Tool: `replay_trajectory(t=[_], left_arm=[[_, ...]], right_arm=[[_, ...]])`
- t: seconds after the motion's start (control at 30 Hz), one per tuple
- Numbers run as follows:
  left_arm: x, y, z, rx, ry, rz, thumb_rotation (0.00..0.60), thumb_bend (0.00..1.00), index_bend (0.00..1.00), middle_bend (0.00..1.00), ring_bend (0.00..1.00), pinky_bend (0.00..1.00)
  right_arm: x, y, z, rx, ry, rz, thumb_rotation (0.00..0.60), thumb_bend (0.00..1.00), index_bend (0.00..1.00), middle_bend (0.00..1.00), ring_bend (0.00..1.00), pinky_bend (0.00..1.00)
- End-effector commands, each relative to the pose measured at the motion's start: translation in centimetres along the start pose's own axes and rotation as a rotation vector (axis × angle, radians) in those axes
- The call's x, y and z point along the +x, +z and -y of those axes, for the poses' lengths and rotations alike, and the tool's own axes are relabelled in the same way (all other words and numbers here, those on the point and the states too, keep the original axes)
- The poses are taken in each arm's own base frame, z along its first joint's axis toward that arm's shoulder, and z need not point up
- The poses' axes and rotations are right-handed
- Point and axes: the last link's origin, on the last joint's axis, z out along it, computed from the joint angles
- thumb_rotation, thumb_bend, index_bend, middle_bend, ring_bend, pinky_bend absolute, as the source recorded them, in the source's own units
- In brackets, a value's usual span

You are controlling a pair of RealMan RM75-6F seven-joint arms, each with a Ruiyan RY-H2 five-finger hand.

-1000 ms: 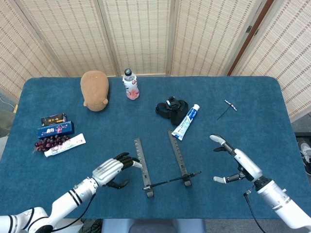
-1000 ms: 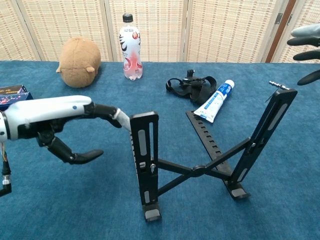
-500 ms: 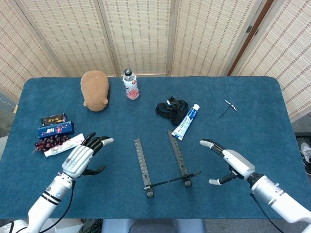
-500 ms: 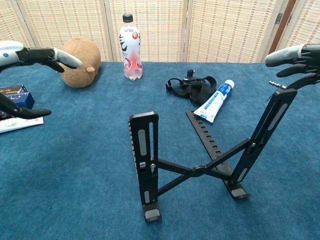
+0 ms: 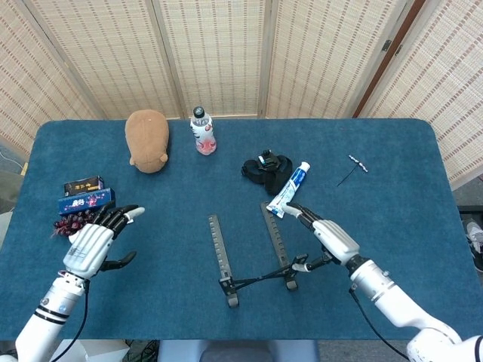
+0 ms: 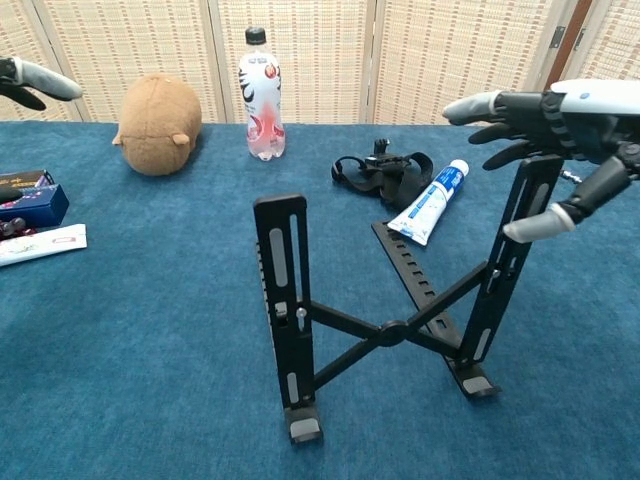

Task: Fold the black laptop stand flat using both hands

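Observation:
The black laptop stand (image 5: 253, 253) stands unfolded near the table's front edge; in the chest view its two uprights (image 6: 282, 300) rise from a crossed brace. My right hand (image 5: 326, 238) is at the top of the right upright (image 6: 512, 255), fingers spread behind it and thumb (image 6: 545, 220) in front, touching it without closing on it. Far out to the left hangs my left hand (image 5: 94, 245), open, apart from the stand and holding nothing. Only parts of its fingers and thumb show in the chest view.
Behind the stand lie a blue-and-white tube (image 5: 290, 188) and a black strap bundle (image 5: 266, 167). A brown plush toy (image 5: 147, 139) and a bottle (image 5: 202, 130) sit at the back. Small boxes (image 5: 87, 197) lie at the left, a thin metal tool (image 5: 353, 170) at the right.
My left hand drew away from the stand's left upright, far to the left. My right hand came in onto the right upright, which shifted leftward, narrowing the stand.

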Motion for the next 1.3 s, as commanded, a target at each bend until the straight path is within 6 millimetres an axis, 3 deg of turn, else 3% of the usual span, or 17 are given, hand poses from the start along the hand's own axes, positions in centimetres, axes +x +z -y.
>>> replay_trajectory(t=[0.03, 0.27, 0.63, 0.97, 1.3], left_arm=[[0.3, -0.1, 0.5, 0.013, 0.007, -0.003, 0.6, 0.25, 0.13, 0.13, 0.15, 0.0], [0.7, 0.0, 1.6, 0.033, 0.039, -0.005, 0.6, 0.25, 0.12, 0.13, 0.15, 0.0], [0.1, 1.9, 2.0, -0.031, 0.2, 0.034, 0.6, 0.25, 0.12, 0.13, 0.15, 0.0], [-2.7, 4.8, 0.4, -0.126, 0.283, 0.098, 0.6, 0.22, 0.12, 0.11, 0.14, 0.0], [-4.8, 5.7, -0.6, -0.168, 0.275, 0.133, 0.6, 0.22, 0.12, 0.1, 0.13, 0.0]], right_arm=[[-0.4, 2.2, 0.2, -0.004, -0.016, -0.065, 0.6, 0.0, 0.0, 0.0, 0.0, 0.12], [-0.6, 3.5, 1.2, 0.046, -0.063, -0.196, 0.6, 0.0, 0.0, 0.0, 0.0, 0.06], [0.4, -1.0, 1.7, 0.268, -0.503, -0.264, 0.6, 0.0, 0.0, 0.0, 0.0, 0.05], [-0.6, -3.6, -0.9, 0.292, -0.824, -0.119, 0.6, 0.0, 0.0, 0.0, 0.0, 0.04], [-1.4, -2.7, -3.9, 0.249, -0.97, -0.05, 0.6, 0.0, 0.0, 0.0, 0.0, 0.03]])
